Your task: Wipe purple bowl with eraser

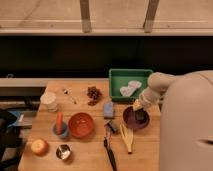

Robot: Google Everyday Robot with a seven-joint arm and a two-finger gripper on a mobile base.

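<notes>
The purple bowl (129,120) sits on the wooden table (85,160) near its right side, just in front of the green tray (116,79). My gripper (139,113) reaches down from the right over the bowl. It is shut above the eraser (140,116), a small dark block that rests against the inside of the bowl on its right half. The arm's pale forearm (155,87) slopes down to it from the upper right.
The green tray holds a white cloth (129,90). A light blue block (108,109), an orange bowl (81,124), a banana (127,138) and a black utensil (109,148) lie left of and in front of the purple bowl. Further left are a white cup (48,100), an apple (39,146) and a metal cup (63,151).
</notes>
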